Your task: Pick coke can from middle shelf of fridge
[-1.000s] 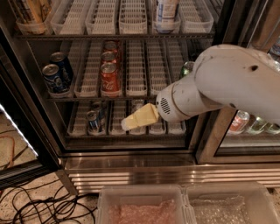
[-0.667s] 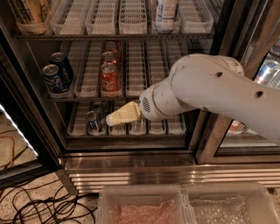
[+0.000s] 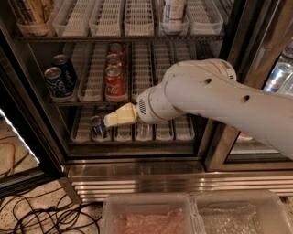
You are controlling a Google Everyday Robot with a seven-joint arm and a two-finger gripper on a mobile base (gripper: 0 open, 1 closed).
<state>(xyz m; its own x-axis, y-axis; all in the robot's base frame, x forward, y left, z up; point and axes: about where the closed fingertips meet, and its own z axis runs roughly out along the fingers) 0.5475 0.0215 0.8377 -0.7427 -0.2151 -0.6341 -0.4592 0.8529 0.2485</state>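
Note:
The fridge stands open in front of me, with black frames and a ribbed steel base. On the middle shelf, several red coke cans stand one behind another in one white lane tray; the front coke can faces me. My gripper, cream coloured on a white arm, points left below that shelf's front edge. It is just under and slightly left of the front coke can and not touching it. It holds nothing I can see.
Two blue cans stand at the left of the middle shelf. A dark can stands on the bottom shelf beside the gripper. A white bottle is on the top shelf. Clear bins and floor cables lie below.
The arm has swung left, carrying the gripper from the bottom shelf's middle lanes to under the coke can lane. The cans have not moved.

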